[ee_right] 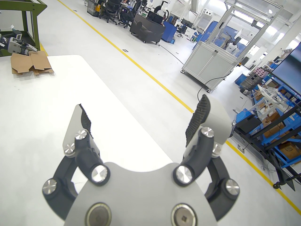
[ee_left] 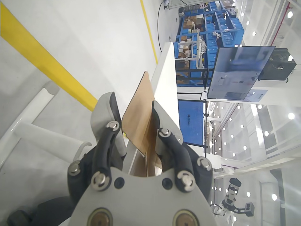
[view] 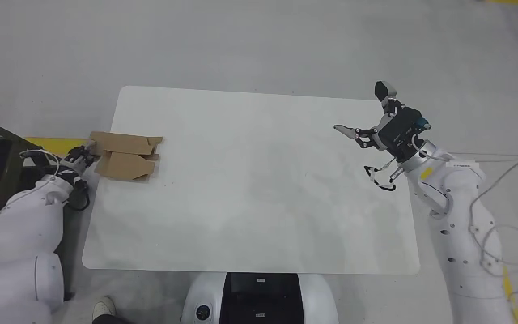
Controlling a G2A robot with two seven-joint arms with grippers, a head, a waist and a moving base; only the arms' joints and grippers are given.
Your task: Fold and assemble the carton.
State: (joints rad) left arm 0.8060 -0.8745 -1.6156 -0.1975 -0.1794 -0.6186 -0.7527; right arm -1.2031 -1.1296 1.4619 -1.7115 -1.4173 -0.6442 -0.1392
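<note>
Seeing flattened brown carton [view: 125,154] lying at left edge of white table [view: 259,219], toward far half, with 1 end hanging over that edge. Counting 2 offset layers, notched flaps pointing toward table middle.

Reading left gripper [ee_left: 133,98] as closing on the overhanging end: fingers [ee_left: 110,109] drawing close, cardboard flap between the pads but not yet pinched. From left wrist view, can't judge rest of carton; own fingers and the raised flap cover it.

Reading right gripper [ee_right: 142,101] as wide open and holding nothing, hovering above table near far-right corner, well apart from carton across the full tabletop. Noting loose black cable loop [view: 380,178] hanging off that wrist, just above the table's right side.

Around the rig:
- green metal frame [ee_right: 30,8] just beyond table's left end, right behind carton and left gripper, so tight on that side
- yellow floor line [ee_right: 141,69] running past table's far side
- glass-walled enclosure [ee_right: 218,55] beyond that line
- blue shelving [ee_left: 207,24] stacked with boxes, plus large dark screen [ee_left: 239,71] on a stand, off past table's far side
</note>
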